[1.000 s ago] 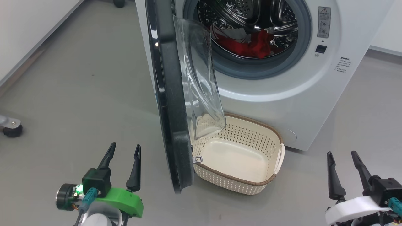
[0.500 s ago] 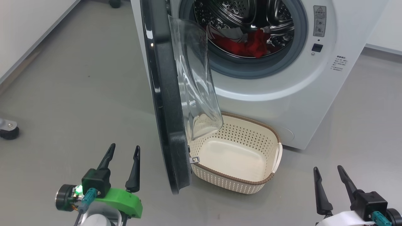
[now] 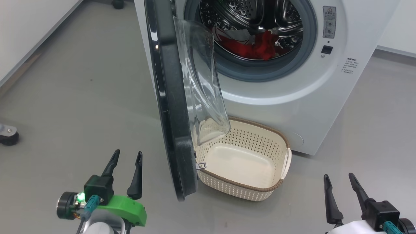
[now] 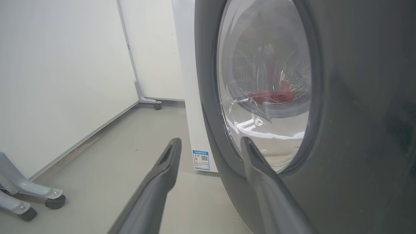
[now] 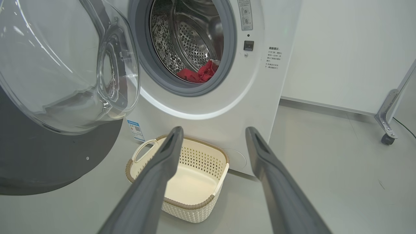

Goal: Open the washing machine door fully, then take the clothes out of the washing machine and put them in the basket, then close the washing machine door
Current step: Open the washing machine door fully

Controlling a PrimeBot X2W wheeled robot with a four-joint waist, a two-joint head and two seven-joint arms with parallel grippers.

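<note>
The washing machine (image 3: pixel 292 97) stands ahead with its door (image 3: pixel 169 97) swung out edge-on toward me, glass bowl facing right. Red clothes (image 3: pixel 256 45) lie in the steel drum. The cream basket (image 3: pixel 240 187) sits empty on the floor under the door opening. My left gripper (image 3: pixel 128 152) is open, left of the door's lower rim and apart from it. In the left wrist view the left gripper (image 4: pixel 210 140) points at the door's black outer rim (image 4: pixel 357 113). My right gripper (image 3: pixel 338 176) is open and low at the right. In the right wrist view the right gripper (image 5: pixel 213 130) faces the basket (image 5: pixel 182 201) and clothes (image 5: pixel 198 74).
Grey floor spreads to both sides of the machine. A caster (image 3: pixel 8 136) stands at the far left near the white wall. Wheeled frame legs (image 4: pixel 48 201) show at the left, and another wheeled leg (image 5: pixel 386 136) at the right.
The head camera has shifted slightly. My right gripper has drawn back toward the view's bottom edge, still open. The left fingers have narrowed a touch.
</note>
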